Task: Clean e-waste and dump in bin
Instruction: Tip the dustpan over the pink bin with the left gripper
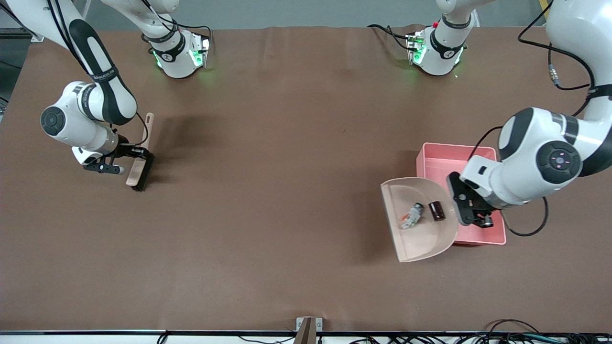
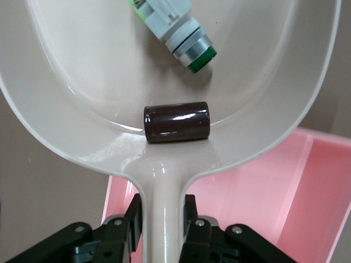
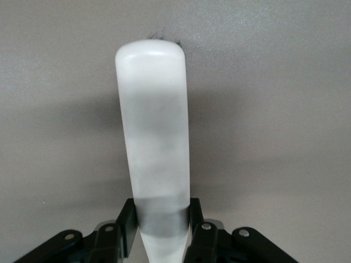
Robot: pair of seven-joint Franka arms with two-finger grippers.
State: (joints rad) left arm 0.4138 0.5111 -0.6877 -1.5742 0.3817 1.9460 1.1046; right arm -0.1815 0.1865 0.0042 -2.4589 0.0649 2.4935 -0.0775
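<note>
The e-waste lies in a beige dustpan [image 1: 420,239]: a whitish-grey component [image 1: 411,215] with a green part [image 2: 175,30] and a dark maroon cylinder [image 1: 436,210] [image 2: 177,121] close to the handle. My left gripper [image 1: 460,203] [image 2: 163,219] is shut on the dustpan's handle, over the pink bin [image 1: 454,149] [image 2: 274,186]. The pan's rear overlaps the bin's wall on the side toward the right arm's end. My right gripper [image 1: 134,153] [image 3: 162,219] is shut on a brush [image 1: 141,167], gripping its pale handle [image 3: 153,120], at the right arm's end of the table.
Brown table cover [image 1: 287,191] spans the space between brush and dustpan. Both arm bases stand along the table's edge farthest from the front camera. A small bracket [image 1: 308,327] and cables sit at the nearest edge.
</note>
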